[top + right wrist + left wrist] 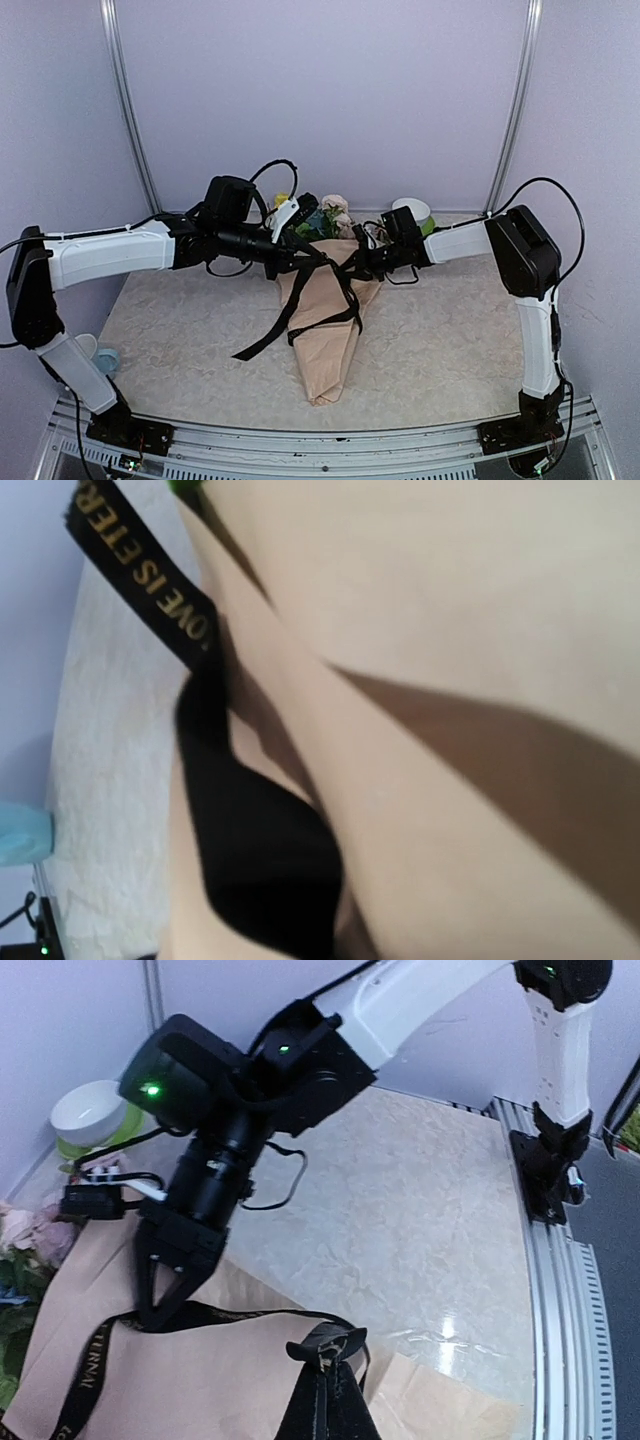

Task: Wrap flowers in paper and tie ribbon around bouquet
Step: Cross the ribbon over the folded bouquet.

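ribbon [150, 585] | gold print "OVE IS ETER" | left wrist view: "ERNAL"

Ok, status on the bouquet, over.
Left gripper and right gripper both shut on the ribbon. Ribbon crossed over the bouquet, one tail loose on the table. Bowl at the back, nothing blocking.

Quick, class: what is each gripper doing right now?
Left gripper: closed, pinching the ribbon.
Right gripper: closed, pinching the ribbon too.
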{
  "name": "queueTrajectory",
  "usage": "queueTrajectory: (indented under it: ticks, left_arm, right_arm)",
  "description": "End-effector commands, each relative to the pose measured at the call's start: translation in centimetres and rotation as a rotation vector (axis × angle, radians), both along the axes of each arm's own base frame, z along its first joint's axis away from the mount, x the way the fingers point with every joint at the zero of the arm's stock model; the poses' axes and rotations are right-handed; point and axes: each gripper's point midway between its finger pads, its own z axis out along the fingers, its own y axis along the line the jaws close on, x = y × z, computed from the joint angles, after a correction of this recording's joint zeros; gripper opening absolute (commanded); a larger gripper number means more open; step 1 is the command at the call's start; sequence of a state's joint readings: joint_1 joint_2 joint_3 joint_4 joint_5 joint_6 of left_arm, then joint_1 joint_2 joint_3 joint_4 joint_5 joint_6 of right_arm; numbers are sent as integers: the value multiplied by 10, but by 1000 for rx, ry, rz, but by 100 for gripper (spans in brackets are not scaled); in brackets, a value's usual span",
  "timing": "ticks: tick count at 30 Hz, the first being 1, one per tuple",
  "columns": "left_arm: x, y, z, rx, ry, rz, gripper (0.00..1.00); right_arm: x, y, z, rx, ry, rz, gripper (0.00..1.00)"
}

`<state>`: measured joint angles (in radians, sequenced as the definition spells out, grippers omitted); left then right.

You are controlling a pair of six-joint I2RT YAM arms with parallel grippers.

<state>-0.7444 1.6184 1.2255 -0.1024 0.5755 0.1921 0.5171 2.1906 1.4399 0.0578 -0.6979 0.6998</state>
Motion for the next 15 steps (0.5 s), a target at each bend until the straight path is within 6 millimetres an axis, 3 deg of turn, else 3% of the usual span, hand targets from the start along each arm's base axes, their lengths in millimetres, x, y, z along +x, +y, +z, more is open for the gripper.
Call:
queueTrajectory:
  ticks: [1,3,6,8,11,15]
  left_arm:
    - [42,30,-39,107,29,211,0]
    - [54,42,-64,207,44,287,2]
    - [58,50,-90,321,65,331,24]
    - [52,46,-93,328,59,309,43]
    - [35,26,-83,291,26,191,65]
    - [15,-9,-84,321,-52,46,71]
  right_arm:
    - [-18,-3,-24,-52,39,36,0]
    - [-22,-4,-29,-64,48,42,0]
    - [-25,-5,-33,-71,56,47,0]
    - [-26,-5,-33,-72,57,48,0]
    - [-24,-3,-29,-64,55,49,0]
    - [-21,0,-20,-55,41,47,0]
